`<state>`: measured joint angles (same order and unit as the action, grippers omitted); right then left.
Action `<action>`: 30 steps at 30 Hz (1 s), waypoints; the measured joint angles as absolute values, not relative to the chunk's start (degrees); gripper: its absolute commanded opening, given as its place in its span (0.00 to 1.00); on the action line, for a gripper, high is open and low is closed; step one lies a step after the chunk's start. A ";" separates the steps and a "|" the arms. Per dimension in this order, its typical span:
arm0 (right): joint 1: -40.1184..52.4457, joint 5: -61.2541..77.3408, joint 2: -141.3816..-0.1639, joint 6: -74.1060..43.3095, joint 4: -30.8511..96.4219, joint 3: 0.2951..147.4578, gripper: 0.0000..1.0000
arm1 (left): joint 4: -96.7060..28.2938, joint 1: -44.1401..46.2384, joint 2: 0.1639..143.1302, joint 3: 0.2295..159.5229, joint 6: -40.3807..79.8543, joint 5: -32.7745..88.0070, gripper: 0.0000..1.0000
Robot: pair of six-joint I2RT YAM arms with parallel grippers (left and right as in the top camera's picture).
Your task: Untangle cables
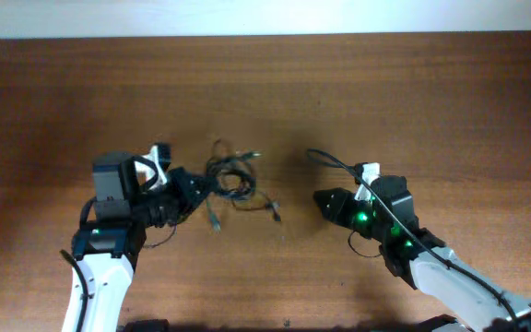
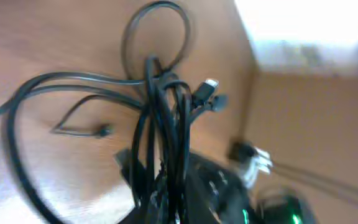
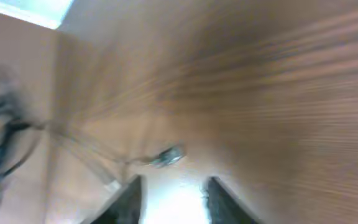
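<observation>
The cables (image 1: 231,177) lie as a tangled black bunch left of the table's middle, with loose plug ends (image 1: 215,221) trailing toward the front. My left gripper (image 1: 194,187) is shut on the bunch's left side. In the left wrist view the gathered strands (image 2: 166,124) run down into the jaws, loops spread over the wood, and a silvery plug (image 2: 209,87) sticks out to the right. My right gripper (image 1: 324,197) sits to the right of the tangle, apart from it. Its fingers (image 3: 126,199) stand open with only bare wood between them, and a small plug end (image 3: 166,155) lies just ahead.
A thicker black cord (image 1: 328,162) arcs from the right arm over the table. The wooden table (image 1: 431,101) reaches back to a pale wall edge. The right arm's green-lit body (image 2: 278,208) shows in the left wrist view. The right wrist view is motion-blurred.
</observation>
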<state>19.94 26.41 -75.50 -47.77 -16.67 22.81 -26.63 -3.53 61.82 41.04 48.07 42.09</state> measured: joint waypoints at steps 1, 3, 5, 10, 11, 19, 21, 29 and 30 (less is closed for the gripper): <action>19.94 30.46 -74.11 -49.08 -16.88 22.83 0.45 | -29.08 -3.09 61.82 41.01 54.61 37.21 0.00; 20.01 38.57 -72.16 -54.41 -17.15 22.87 0.50 | -29.45 -1.50 61.82 41.01 63.16 32.75 0.00; 21.61 42.76 -72.05 -59.29 -17.65 22.94 0.52 | -29.50 0.99 61.82 41.01 71.46 30.33 0.01; 30.68 40.95 -72.05 -70.50 -19.51 23.05 0.52 | -29.41 6.13 61.82 41.01 80.34 27.68 0.00; 32.60 38.94 -72.05 -73.30 -20.23 23.05 0.52 | -29.43 6.92 61.82 41.01 81.12 27.46 0.00; 39.05 27.20 -72.34 -85.36 -23.05 23.07 0.45 | -29.41 13.19 61.82 41.04 81.65 26.92 0.00; 39.07 26.52 -72.34 -86.80 -23.14 23.07 0.42 | -29.41 14.96 61.82 41.01 81.23 26.89 0.00; 39.05 24.23 -72.31 -90.04 -22.35 23.07 0.42 | -29.36 17.23 61.82 41.01 81.03 28.45 0.00; 39.07 23.79 -72.31 -90.61 -22.31 23.07 0.41 | -29.36 17.23 61.82 41.01 81.08 29.30 0.00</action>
<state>39.07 23.79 -72.31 -90.61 -22.31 23.07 -29.36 17.23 61.82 41.01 81.08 29.30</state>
